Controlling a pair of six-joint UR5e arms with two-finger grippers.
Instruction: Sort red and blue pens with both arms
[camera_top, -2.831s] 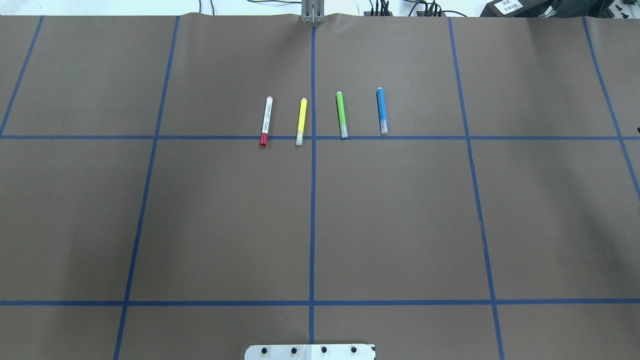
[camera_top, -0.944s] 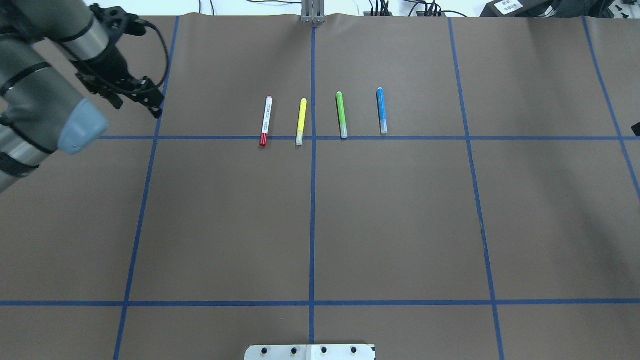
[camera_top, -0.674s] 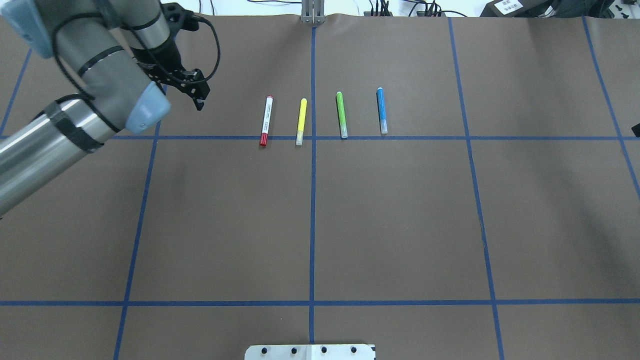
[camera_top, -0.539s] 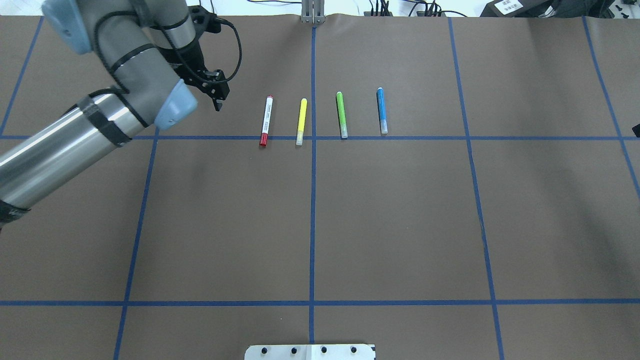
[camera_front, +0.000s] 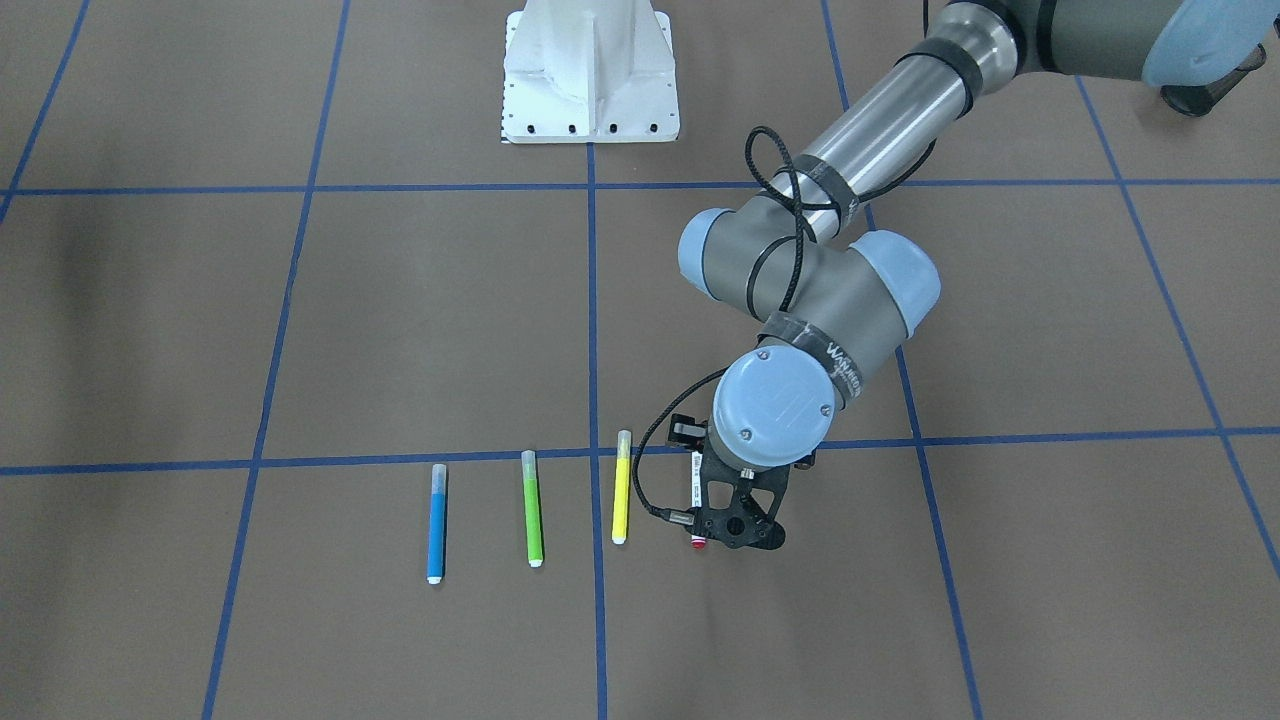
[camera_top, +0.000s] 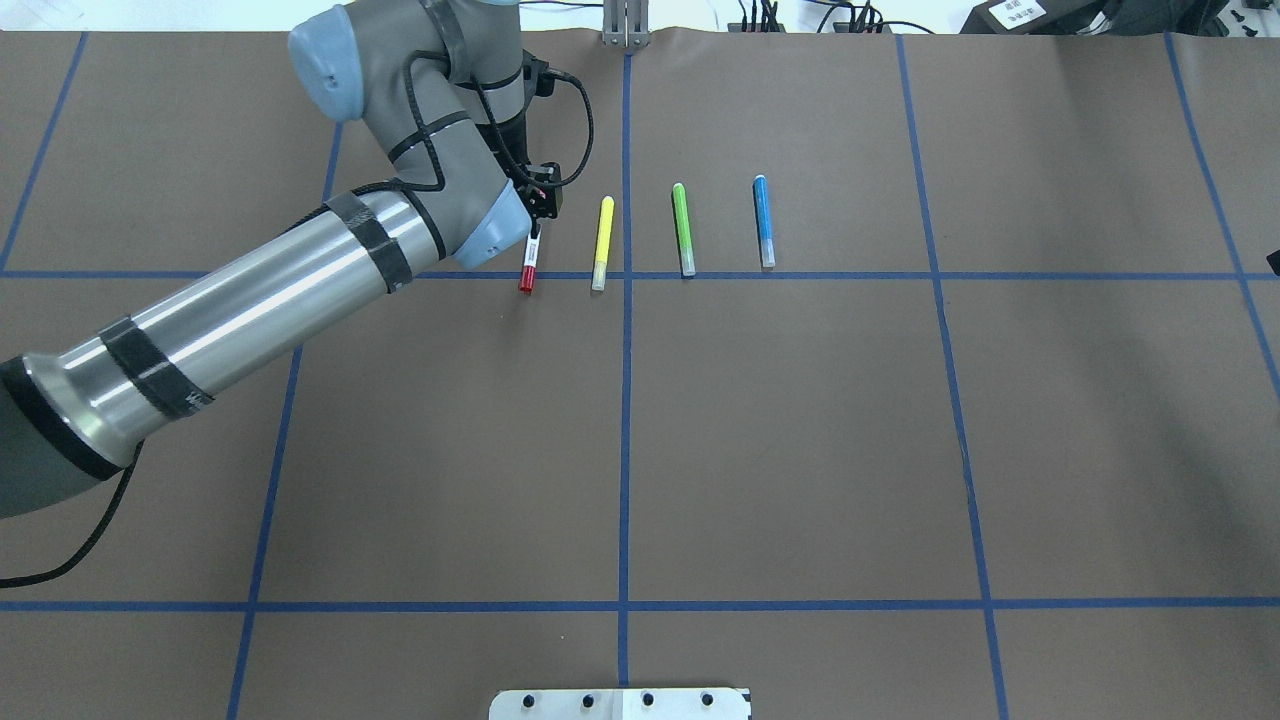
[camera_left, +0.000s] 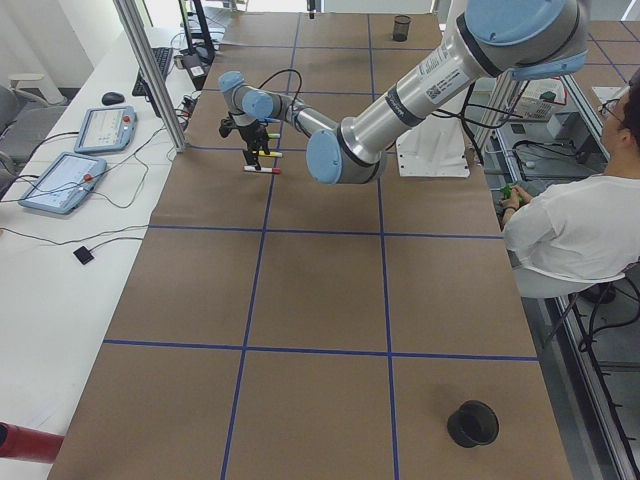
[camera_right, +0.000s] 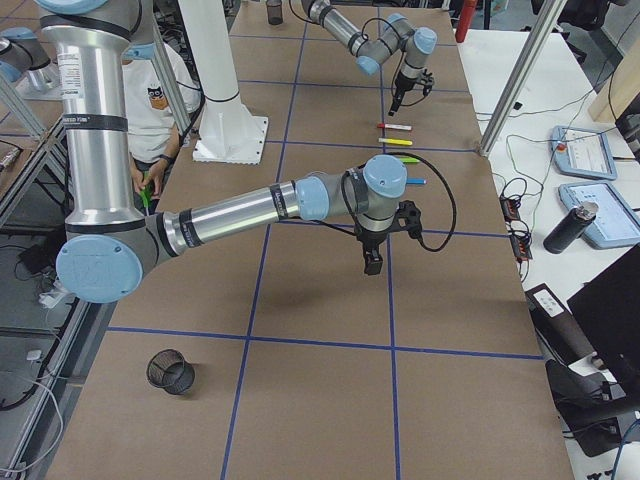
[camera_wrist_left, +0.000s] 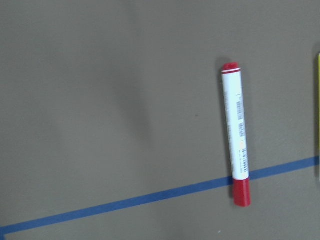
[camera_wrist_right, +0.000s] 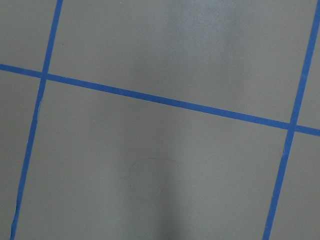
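Note:
The red pen (camera_top: 527, 262), a white barrel with a red cap and red end, lies leftmost in a row of pens on the brown paper. It shows fully in the left wrist view (camera_wrist_left: 236, 135), crossing a blue tape line. My left gripper (camera_top: 540, 203) hovers just above its far end (camera_front: 740, 540), open and holding nothing. The blue pen (camera_top: 764, 222) lies at the row's other end (camera_front: 436, 522), untouched. My right gripper (camera_right: 372, 262) hangs above bare paper to the right of the pens; I cannot tell whether it is open or shut.
A yellow pen (camera_top: 603, 243) and a green pen (camera_top: 683, 229) lie between the red and blue ones. The white pedestal (camera_front: 590, 70) stands at the robot's side. A black mesh cup (camera_left: 472, 423) sits near a table corner, and a person (camera_left: 570, 230) sits beside the table.
My left arm came in from the left and swept right until its gripper stood over the red pen. None of the pens has moved.

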